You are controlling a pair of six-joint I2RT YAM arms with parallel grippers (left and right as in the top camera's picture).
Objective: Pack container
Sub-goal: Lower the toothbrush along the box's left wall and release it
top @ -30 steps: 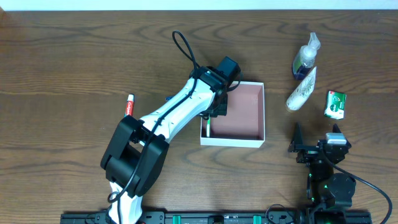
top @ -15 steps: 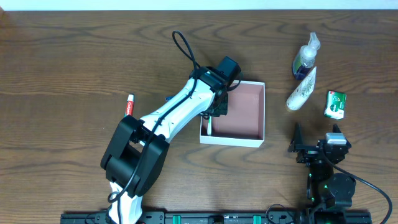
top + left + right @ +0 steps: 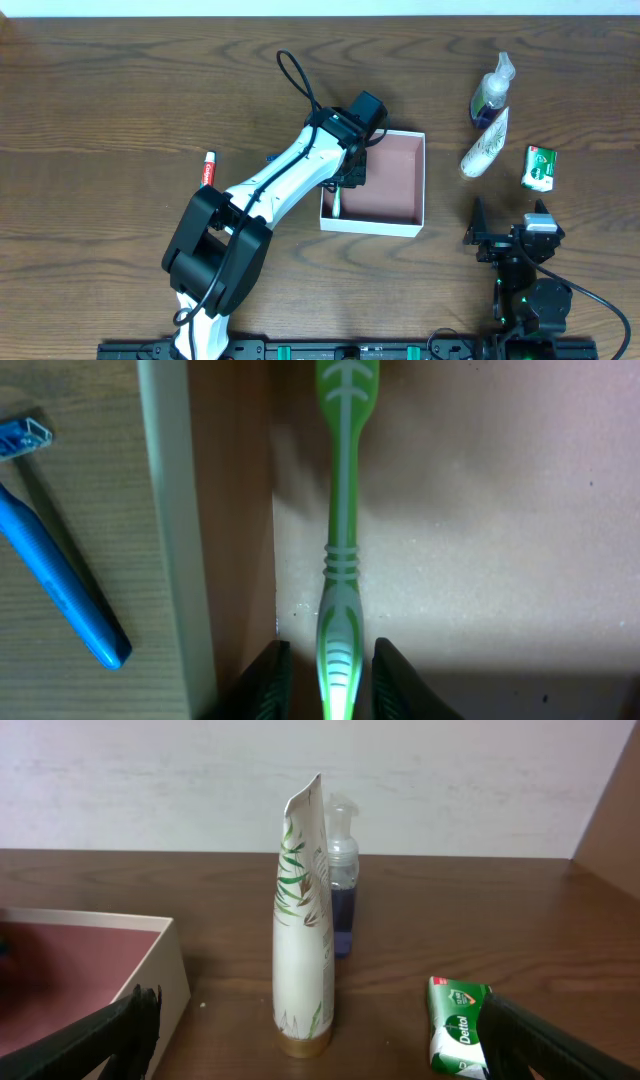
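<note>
- The container (image 3: 395,180) lies directly beneath our left gripper (image 3: 330,685), whose fingers are opening around one green toothbrush (image 3: 340,530) just inside the wall.
- We judge it best to lift the gripper away from the toothbrush.
- Our right gripper (image 3: 310,1050) rests spread, with one tube (image 3: 300,920), one bottle (image 3: 342,880) and one soap box (image 3: 458,1038) ahead.
- One blue razor (image 3: 60,585) lies outside.

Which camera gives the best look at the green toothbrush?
The left wrist view: the toothbrush fills the frame, lying in the container between the left gripper's fingers. Overhead shows only a small green bit beside the arm. The right wrist view misses it.
</note>
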